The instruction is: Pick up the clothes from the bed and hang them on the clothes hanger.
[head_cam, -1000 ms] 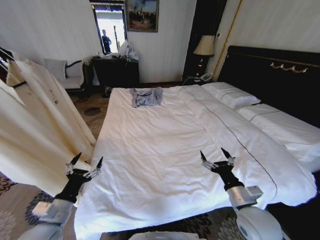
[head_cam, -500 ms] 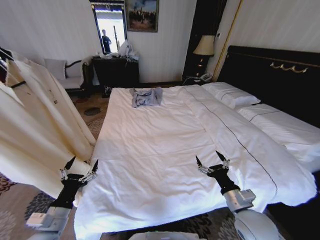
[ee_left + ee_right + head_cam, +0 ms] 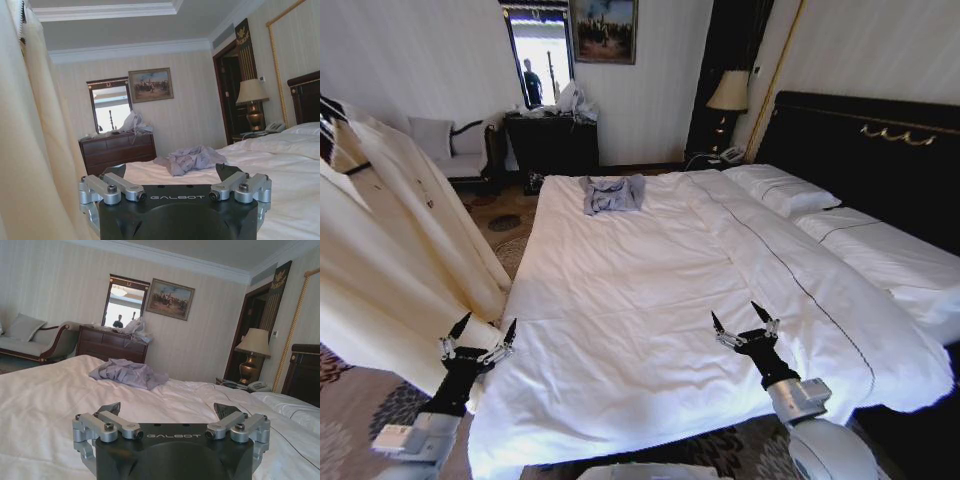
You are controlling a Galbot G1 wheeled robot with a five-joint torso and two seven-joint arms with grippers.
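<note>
The cream long-sleeved clothes (image 3: 390,250) hang in the air at the left, beside the bed (image 3: 620,300), and reach down near its front left corner. A thin dark piece at the collar (image 3: 330,108) looks like the clothes hanger; fabric covers the rest. My left gripper (image 3: 478,335) is open, holds nothing, and sits by the garment's lower hem. In the left wrist view the cream fabric (image 3: 30,125) hangs close beside the left gripper (image 3: 170,172). My right gripper (image 3: 738,322) is open over the white sheet near the bed's front edge; the right wrist view shows the right gripper (image 3: 167,410) with nothing in it.
A small grey-blue garment (image 3: 613,193) lies crumpled at the bed's far edge. Pillows (image 3: 785,190) and the dark headboard (image 3: 870,140) are at the right. A dark dresser (image 3: 552,140), a sofa (image 3: 450,150) and a lamp (image 3: 728,92) stand along the far wall.
Both grippers have barely moved since a second ago, still open. In the last half second nothing has moved.
</note>
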